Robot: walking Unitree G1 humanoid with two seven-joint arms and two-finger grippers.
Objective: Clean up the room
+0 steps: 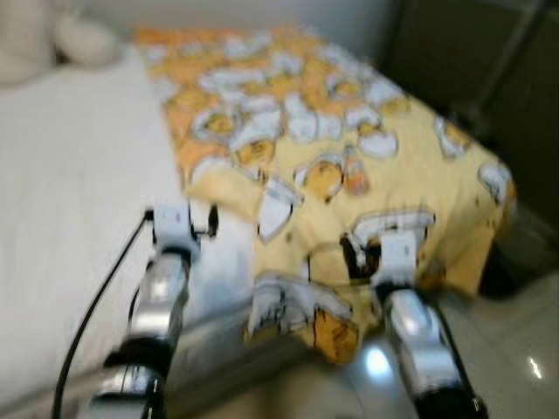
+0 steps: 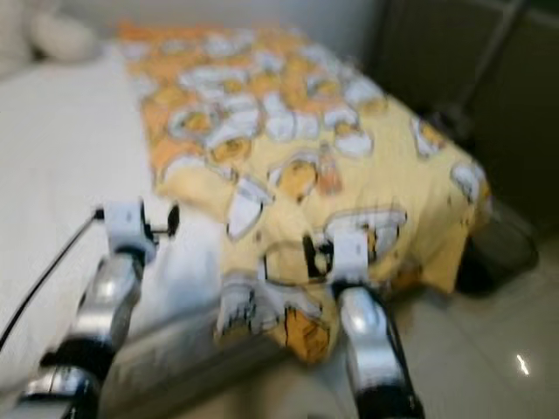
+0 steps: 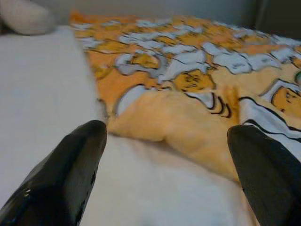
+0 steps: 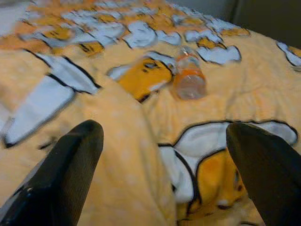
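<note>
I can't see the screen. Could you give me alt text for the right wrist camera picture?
A small clear plastic bottle with an orange label lies on its side on a yellow blanket printed with cartoon figures. The right gripper has its two black fingers spread wide apart, with the bottle lying beyond them on the rumpled cloth.

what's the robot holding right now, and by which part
Nothing is held. The left gripper is open over the white sheet beside the yellow blanket; the right gripper is open above the blanket, short of the bottle.
</note>
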